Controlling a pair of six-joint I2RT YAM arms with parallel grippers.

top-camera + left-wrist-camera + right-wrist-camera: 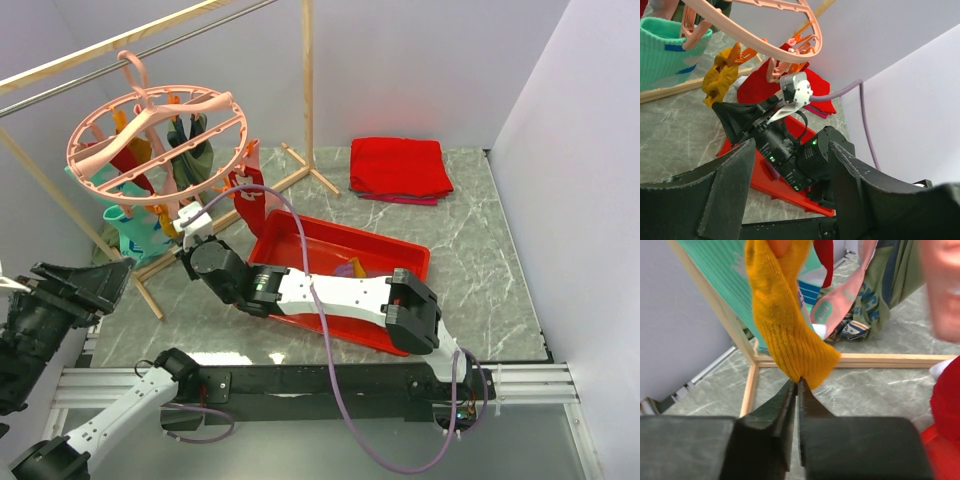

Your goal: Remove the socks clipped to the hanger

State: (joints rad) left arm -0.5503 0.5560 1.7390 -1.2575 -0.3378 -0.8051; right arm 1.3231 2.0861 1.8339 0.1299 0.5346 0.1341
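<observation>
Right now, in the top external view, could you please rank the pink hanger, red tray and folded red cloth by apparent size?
Largest, unranked: the pink hanger and the red tray look about alike. The hanger hangs nearer the camera, and the right arm hides part of the tray.
Smallest: the folded red cloth, clearly.

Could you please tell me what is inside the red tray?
A purple and yellow bundle, probably socks, lies in the red tray near its far wall. The right arm covers much of the floor, so anything beneath it is hidden.
</observation>
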